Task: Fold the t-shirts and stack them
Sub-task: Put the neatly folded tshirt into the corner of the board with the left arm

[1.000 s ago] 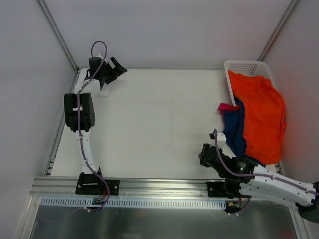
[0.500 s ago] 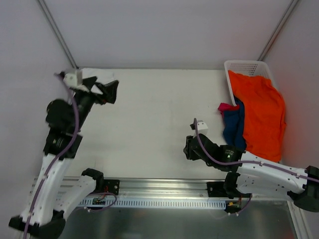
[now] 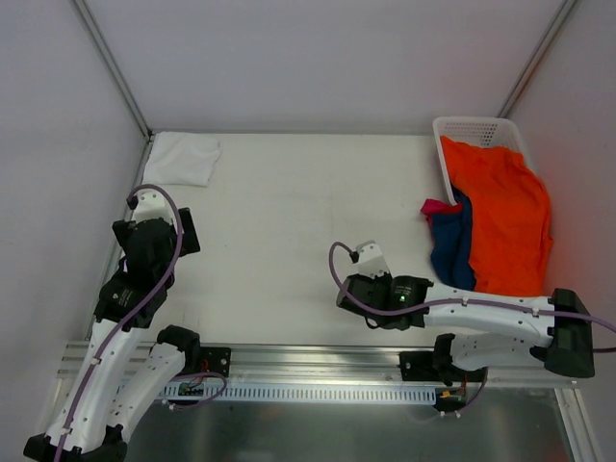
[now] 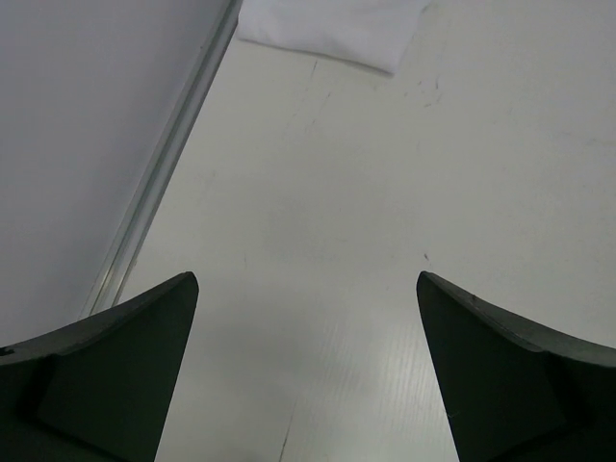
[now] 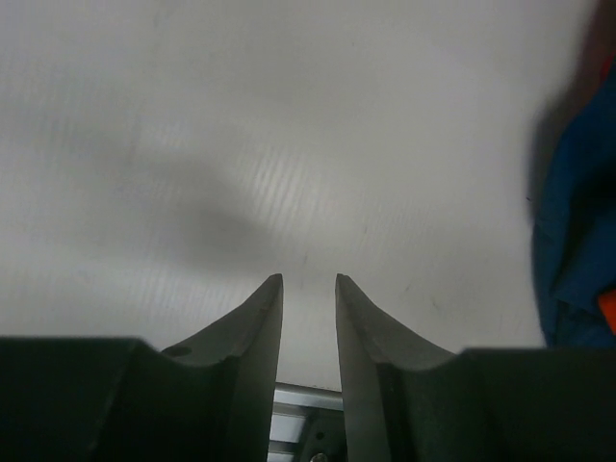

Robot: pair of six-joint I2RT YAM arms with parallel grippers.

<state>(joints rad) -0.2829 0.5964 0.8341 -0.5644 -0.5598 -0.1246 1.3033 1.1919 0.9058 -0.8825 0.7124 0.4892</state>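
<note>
While both arms sit over the near half of the table, we grasp nothing. The left gripper [image 4: 306, 276], by the left edge, spreads its fingers wide. The right gripper [image 5: 309, 279], toward the near edge, has its fingers almost together on air. Along the right edge the navy t-shirt [image 3: 454, 250], magenta t-shirt [image 3: 438, 206] and orange t-shirt [image 3: 500, 221] spill from the basket [image 3: 472, 125]. The white t-shirt [image 3: 183, 157] lies folded in the far left corner. We judge one shirt done; next the right fingers must open and draw another shirt out flat.
</note>
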